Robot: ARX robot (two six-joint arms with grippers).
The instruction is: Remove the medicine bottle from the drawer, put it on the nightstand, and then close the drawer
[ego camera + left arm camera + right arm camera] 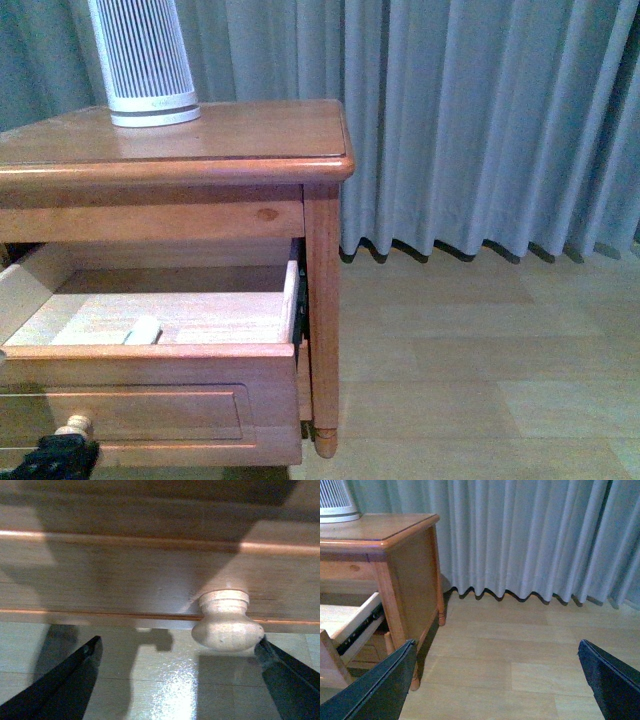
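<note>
The nightstand [230, 135] stands at the left of the front view. Its upper drawer [150, 395] is pulled out, showing a pale wood floor. The small white medicine bottle [142, 331] lies inside near the drawer front, partly hidden by it. My left gripper [55, 458] is open at the drawer's round knob [75, 428]. In the left wrist view the knob [227, 621] sits beside one finger [280, 672], inside the open gripper [177, 647]. My right gripper [495, 652] is open and empty over the floor, right of the nightstand [395, 535].
A large white ribbed cylindrical device [145, 60] stands on the nightstand top at the back left. Grey curtains [480, 120] hang behind. Pale wood floor [470, 380] lies to the right of the nightstand. The drawer's side rail [362, 625] shows in the right wrist view.
</note>
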